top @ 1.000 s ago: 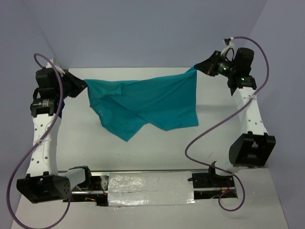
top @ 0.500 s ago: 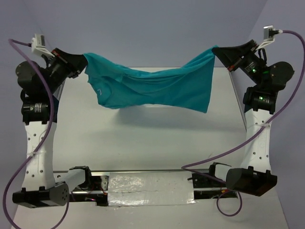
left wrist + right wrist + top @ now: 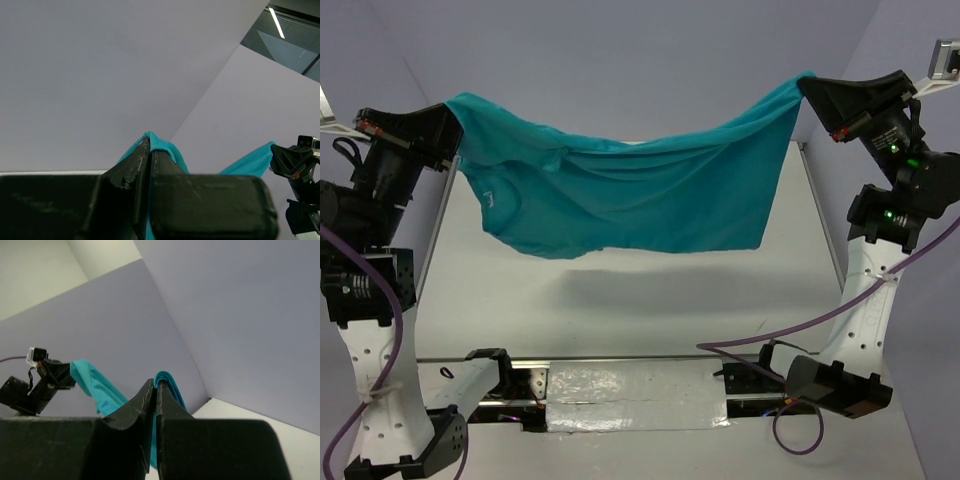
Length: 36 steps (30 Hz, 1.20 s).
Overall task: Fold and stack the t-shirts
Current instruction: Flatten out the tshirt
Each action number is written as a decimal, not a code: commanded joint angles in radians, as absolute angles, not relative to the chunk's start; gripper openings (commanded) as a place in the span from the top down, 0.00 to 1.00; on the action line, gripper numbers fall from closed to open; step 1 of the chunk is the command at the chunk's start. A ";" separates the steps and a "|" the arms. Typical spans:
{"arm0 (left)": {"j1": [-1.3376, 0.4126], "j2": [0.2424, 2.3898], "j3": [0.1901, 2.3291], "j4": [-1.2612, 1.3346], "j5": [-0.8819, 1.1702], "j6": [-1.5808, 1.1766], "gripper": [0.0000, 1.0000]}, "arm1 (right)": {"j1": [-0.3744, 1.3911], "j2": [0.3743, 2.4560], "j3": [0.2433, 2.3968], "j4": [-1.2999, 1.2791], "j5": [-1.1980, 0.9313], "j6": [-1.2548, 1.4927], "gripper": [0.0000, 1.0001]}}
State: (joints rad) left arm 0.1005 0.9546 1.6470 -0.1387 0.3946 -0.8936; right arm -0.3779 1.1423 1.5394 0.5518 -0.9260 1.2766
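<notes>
Up high, the left fingers (image 3: 440,135) are pressed almost together on a bunched edge of the teal t-shirt (image 3: 620,195). In the left wrist view the two black fingers (image 3: 131,167) meet with only a thin slit between them, and a fold of the cloth (image 3: 161,145) pokes out over their tips. The right fingers (image 3: 825,92) are nipped just as narrowly on the opposite end; in the right wrist view, teal fabric (image 3: 167,382) curls over the tips of those fingers (image 3: 134,407).

Between the two grips the t-shirt hangs in the air, clear of the worktop (image 3: 620,320) and touching nothing but the fingers. Its long axis runs left to right, roughly in line with the worktop's far edge, and it sags in the middle like a slack line. The loose body of the cloth drops in a curtain below that line. A tiny pale mark (image 3: 492,197) sits near the left end – so the chest side lies towards the left fingers.

Below, the worktop is plain white, and a soft shadow (image 3: 650,285) lies on it under the cloth. A strip of silvery tape (image 3: 635,385) runs along the near edge between the arm bases. Flat lavender-grey walls (image 3: 620,60) close in the far side and both flanks – and purple cables (image 3: 760,335) loop down from the arms.
</notes>
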 commanded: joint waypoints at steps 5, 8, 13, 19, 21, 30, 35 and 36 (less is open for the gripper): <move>0.101 0.934 1.553 -0.224 0.276 -0.887 1.00 | -0.387 1.106 1.462 0.315 -0.775 1.158 1.00; 0.101 0.942 1.421 -0.169 0.261 -0.907 1.00 | -0.371 1.121 1.373 0.232 -0.744 1.077 1.00; 0.100 1.014 1.176 0.024 0.273 -0.962 1.00 | -0.321 1.175 1.198 0.160 -0.664 0.947 1.00; 0.078 1.228 1.031 0.245 0.284 -0.931 1.00 | -0.210 1.339 1.068 0.236 -0.520 0.812 1.00; 0.069 1.340 1.057 0.317 0.299 -0.913 1.00 | -0.187 1.414 1.055 0.273 -0.480 0.752 1.00; 0.048 1.768 1.298 0.368 0.316 -0.867 1.00 | -0.153 1.782 1.275 0.270 -0.396 0.696 1.00; 0.041 1.904 1.423 0.333 0.299 -0.867 1.00 | -0.127 1.907 1.385 0.265 -0.348 0.677 1.00; 0.040 1.926 1.439 0.324 0.292 -0.865 1.00 | -0.126 1.922 1.399 0.265 -0.330 0.673 1.00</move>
